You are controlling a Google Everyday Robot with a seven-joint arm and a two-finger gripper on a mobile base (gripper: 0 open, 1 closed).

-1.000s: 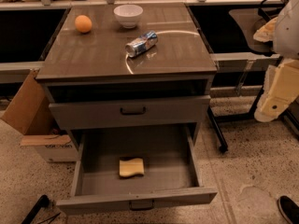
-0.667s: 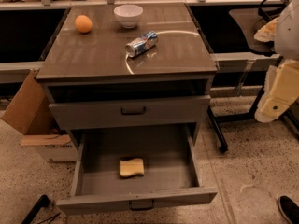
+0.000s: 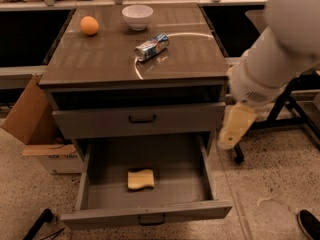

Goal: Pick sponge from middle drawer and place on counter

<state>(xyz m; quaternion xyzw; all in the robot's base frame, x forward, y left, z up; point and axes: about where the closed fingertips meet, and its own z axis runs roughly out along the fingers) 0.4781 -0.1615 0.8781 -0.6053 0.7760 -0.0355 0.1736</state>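
Observation:
The pale-yellow sponge lies flat in the middle of the open middle drawer, the cabinet's lowest grey tray, which is pulled fully out. The counter is the glossy brown-grey top above it. My gripper is the cream-coloured end of the big white arm. It hangs beside the cabinet's right edge, just above the drawer's right wall, to the right of and above the sponge. It holds nothing that I can see.
On the counter stand an orange, a white bowl and a crushed can. The drawer above is closed. A cardboard box sits at the left. Black table legs stand at the right.
My arm has swung left from the right edge of the view and now hangs by the cabinet's right side. The sponge and the drawer have not moved.

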